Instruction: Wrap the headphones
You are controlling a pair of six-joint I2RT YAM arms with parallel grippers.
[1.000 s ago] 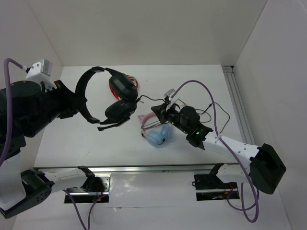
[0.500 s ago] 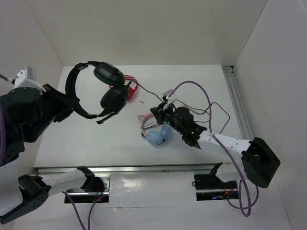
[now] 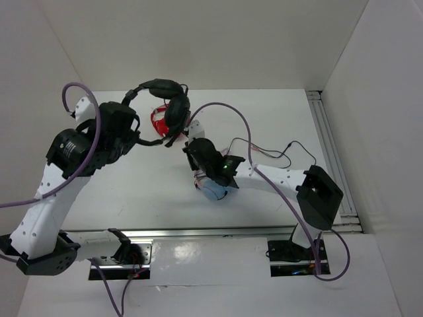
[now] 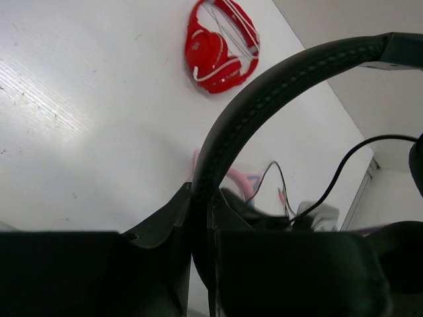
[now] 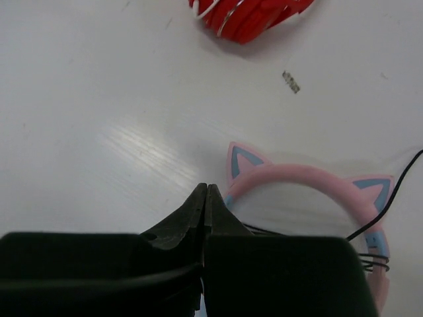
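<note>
Since 0.5 s ago, the headphones (image 3: 177,111) have been carried right and toward the back wall. They are now held in the air, overlapping the red headphones (image 4: 221,46) in the top view. Their headband is clamped between the 2 fingers of the left gripper (image 4: 200,201). The right gripper (image 5: 205,193) has been swung left over the cat-ear headphones (image 5: 310,181). Its fingers are pressed together, and whether the thin cable (image 3: 268,156) is pinched cannot be told.

Robot lab cell: white-walled booth (image 3: 231,39) w/ alu rail (image 3: 330,152) along white table (image 3: 132,191).
</note>
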